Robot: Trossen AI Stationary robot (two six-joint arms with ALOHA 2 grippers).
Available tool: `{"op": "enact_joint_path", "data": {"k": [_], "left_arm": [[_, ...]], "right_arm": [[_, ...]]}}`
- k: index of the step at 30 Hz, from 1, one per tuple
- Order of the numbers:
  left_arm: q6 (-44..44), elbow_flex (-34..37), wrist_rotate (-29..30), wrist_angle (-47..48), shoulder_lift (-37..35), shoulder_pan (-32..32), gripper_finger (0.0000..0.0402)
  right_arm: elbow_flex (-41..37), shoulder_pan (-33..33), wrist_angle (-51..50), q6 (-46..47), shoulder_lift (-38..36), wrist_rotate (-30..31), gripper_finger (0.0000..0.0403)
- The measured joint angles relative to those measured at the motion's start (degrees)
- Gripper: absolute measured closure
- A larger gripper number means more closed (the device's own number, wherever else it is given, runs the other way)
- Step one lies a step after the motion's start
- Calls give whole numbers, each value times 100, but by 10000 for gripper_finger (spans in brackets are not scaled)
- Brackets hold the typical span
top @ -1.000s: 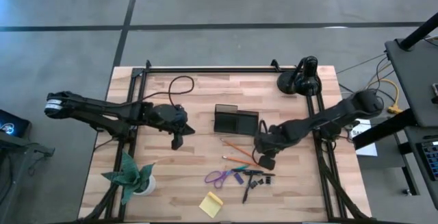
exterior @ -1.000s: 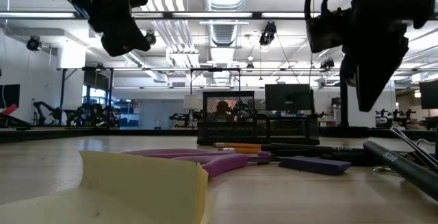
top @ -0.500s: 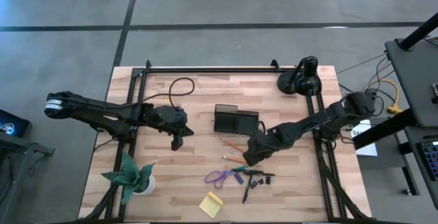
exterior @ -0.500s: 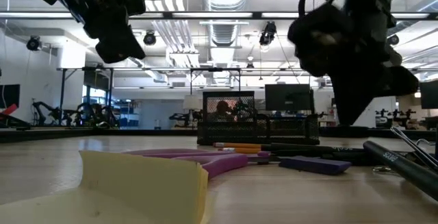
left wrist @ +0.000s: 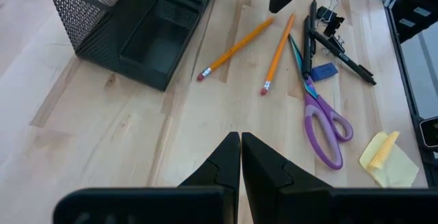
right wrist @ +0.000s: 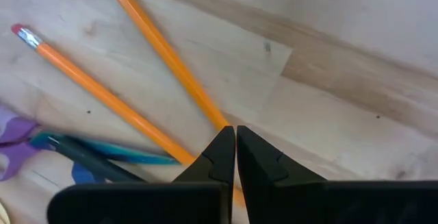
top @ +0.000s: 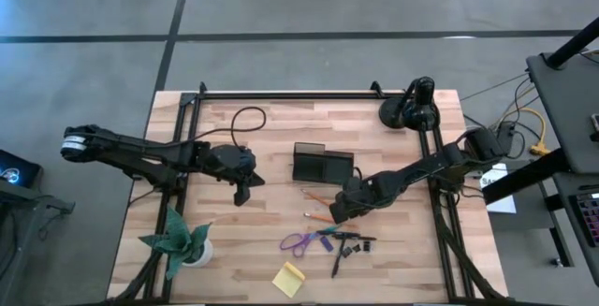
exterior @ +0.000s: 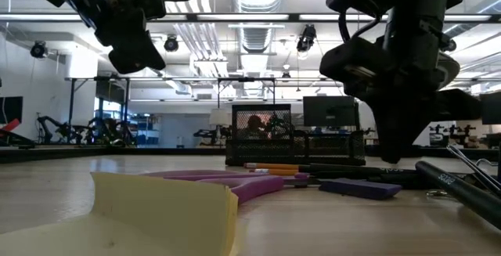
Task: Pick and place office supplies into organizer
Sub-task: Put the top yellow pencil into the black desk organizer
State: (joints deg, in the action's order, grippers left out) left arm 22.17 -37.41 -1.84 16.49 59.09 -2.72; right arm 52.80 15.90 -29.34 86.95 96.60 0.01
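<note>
Over the last second the right gripper point(top: 339, 214) swings away from the spot beside the black clips point(top: 359, 241) and now sits lower, fingers together, directly over the two orange pencils point(right wrist: 123, 107), its tips just above one pencil's shaft near the scissors' teal blades point(right wrist: 102, 152).

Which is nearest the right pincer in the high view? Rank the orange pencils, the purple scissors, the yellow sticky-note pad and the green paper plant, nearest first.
From the right pincer:
1. Orange pencils, right beside its tip.
2. Purple scissors, just past them toward the table's front edge.
3. Yellow sticky-note pad, at the front edge.
4. Green paper plant, far across on the left arm's side.
</note>
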Motion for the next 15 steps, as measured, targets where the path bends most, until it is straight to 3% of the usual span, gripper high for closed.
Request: {"op": "enact_joint_path", "data": {"k": [9, 15], "left_arm": [[-446, 26, 43, -371, 47, 15, 401], [-1039, 28, 41, -592, 373, 31, 401]], "right_arm": [[-10, 142, -15, 70, 47, 216, 394], [2, 457, 5, -509, 71, 774, 394]]}}
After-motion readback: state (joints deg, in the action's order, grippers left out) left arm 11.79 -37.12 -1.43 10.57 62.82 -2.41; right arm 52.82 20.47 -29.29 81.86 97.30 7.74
